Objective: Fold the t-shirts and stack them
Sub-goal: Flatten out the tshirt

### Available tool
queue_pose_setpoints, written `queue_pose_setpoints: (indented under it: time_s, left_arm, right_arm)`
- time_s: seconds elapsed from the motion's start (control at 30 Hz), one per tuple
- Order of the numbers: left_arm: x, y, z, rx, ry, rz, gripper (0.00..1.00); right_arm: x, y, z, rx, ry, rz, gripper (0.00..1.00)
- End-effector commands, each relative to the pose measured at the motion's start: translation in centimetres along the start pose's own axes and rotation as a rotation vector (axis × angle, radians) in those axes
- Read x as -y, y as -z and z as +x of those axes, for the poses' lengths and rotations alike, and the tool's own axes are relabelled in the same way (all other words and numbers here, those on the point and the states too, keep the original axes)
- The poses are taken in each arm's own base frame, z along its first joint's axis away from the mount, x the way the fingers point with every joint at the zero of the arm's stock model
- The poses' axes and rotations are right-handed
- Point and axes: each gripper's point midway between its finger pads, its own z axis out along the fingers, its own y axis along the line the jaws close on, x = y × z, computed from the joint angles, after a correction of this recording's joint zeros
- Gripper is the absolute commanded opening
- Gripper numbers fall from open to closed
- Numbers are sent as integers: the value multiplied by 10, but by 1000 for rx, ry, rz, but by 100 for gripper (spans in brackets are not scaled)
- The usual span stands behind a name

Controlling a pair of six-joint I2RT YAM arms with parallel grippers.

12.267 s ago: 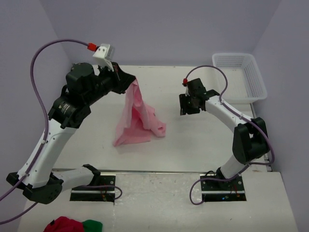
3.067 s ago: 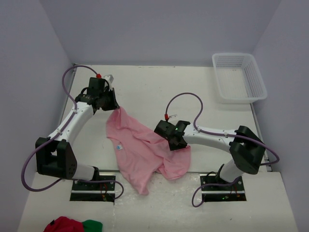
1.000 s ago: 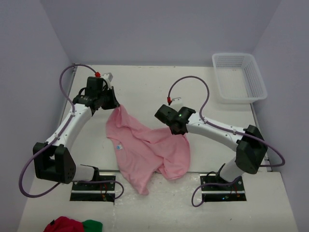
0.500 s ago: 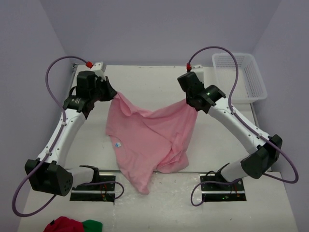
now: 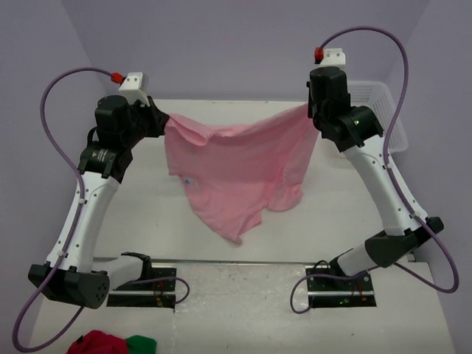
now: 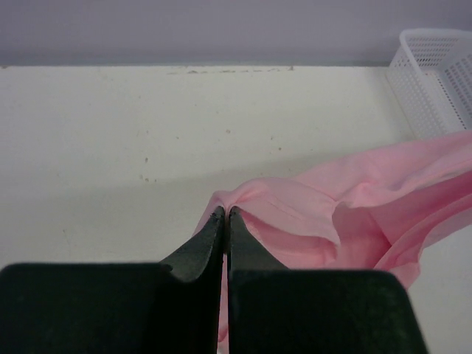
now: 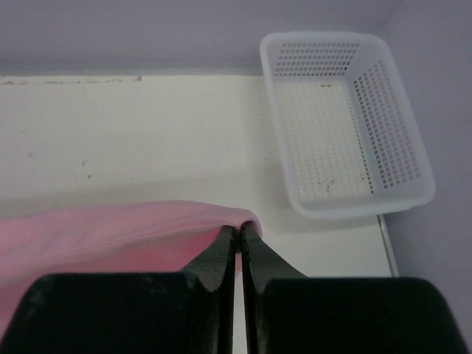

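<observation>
Nearest you, the lowest corner of the pink shirt (image 5: 236,166) dangles over the tabletop (image 5: 140,214); I cannot tell whether it touches. Above that, the shirt hangs in the air between the arms, sagging in the middle, with its white neck label (image 5: 183,181) showing. Further back, your left claw (image 5: 164,122) is pinched tight on one top corner and your right claw (image 5: 310,112) on the other. To spread it flat for folding, lower both claws level with each other, top edge taut, and let the hanging corner land first so nothing bunches. The basket (image 5: 398,125) sits beyond, at the far right.
</observation>
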Motion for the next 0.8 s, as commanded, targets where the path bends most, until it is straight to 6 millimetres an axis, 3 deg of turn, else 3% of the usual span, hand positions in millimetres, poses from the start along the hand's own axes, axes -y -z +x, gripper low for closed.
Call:
queue_pose_setpoints:
  time_s: [0.0,0.23,0.33,0.47,0.77]
  left_arm:
    - [11,18,-46,144,-55,21,0]
    - [27,47,-86,256,-90,63,0]
    - [39,73,-112,333,-110,90,0]
    - [59,127,-153,466,-137,131,0]
    - [88,234,-204,717,-203,192,0]
  right_arm:
    - [2,1,-30,64,2,-33,0]
    - [1,9,-61,116,-9,-59,0]
    - [9,30,-76,160,-34,-97,0]
    - [26,82,-94,253,-66,-175,0]
    - [37,181,-100,406,38,-324,0]
